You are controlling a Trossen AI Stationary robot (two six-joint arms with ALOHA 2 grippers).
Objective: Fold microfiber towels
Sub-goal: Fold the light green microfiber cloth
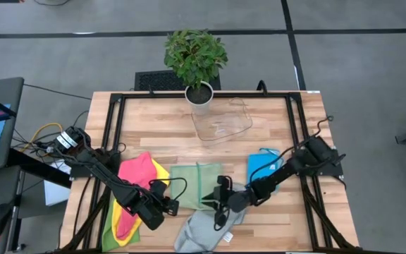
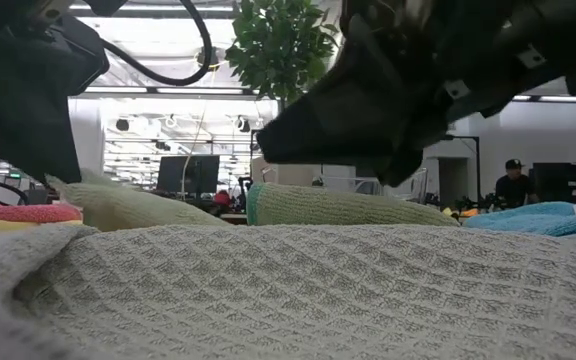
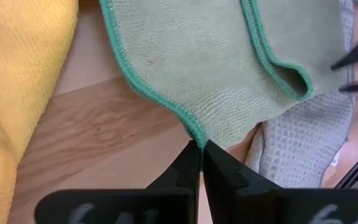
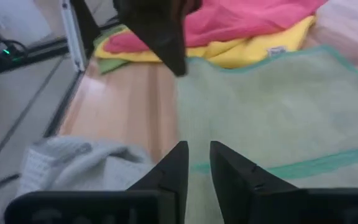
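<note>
A pale green microfiber towel with teal edging lies spread on the wooden table, its near edge over a grey waffle towel. My left gripper is shut at the green towel's near left corner. My right gripper stands over the towel's near right part, where the edge curls over, its fingers a narrow gap apart. A pink towel lies on a yellow one and a green one at the left. A blue towel lies at the right. My left gripper pinches the pale green towel's near left corner, at the teal edging, between its two fingertips. The fingers slant down at it from the table's near left. The towel lies slack on the table. Whether my right gripper touches the towel, I cannot tell.
A clear plastic tray and a potted plant stand at the table's far middle. Bare wood shows between the tray and the towels. The two arms' grippers are close together near the front edge.
</note>
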